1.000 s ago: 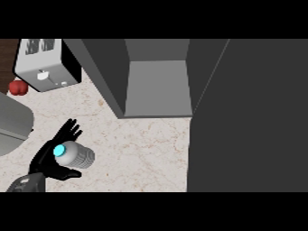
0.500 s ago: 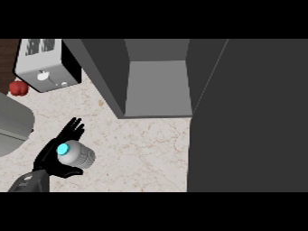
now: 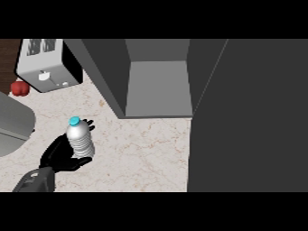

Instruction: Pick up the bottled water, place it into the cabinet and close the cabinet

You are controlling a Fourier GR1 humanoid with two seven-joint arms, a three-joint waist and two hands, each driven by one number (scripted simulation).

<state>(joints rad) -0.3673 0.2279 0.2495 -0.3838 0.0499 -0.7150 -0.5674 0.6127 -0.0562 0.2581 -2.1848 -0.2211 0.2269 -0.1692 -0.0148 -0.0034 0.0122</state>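
Bottled water (image 3: 79, 139), upright a moment ago, now tilts in the left robot hand (image 3: 61, 158) curled around it at lower left: lifted, cabinet (image 3: 157, 88) next.

bottled water (image 3: 80, 139) left of cabinet (image 3: 157, 81)

Marble counter under even light

A pale veined counter (image 3: 149, 149) is filling the middle; a toaster (image 3: 48, 65) is sitting at its far left, a red pepper (image 3: 20, 87) just beside it; dark wood is showing behind.
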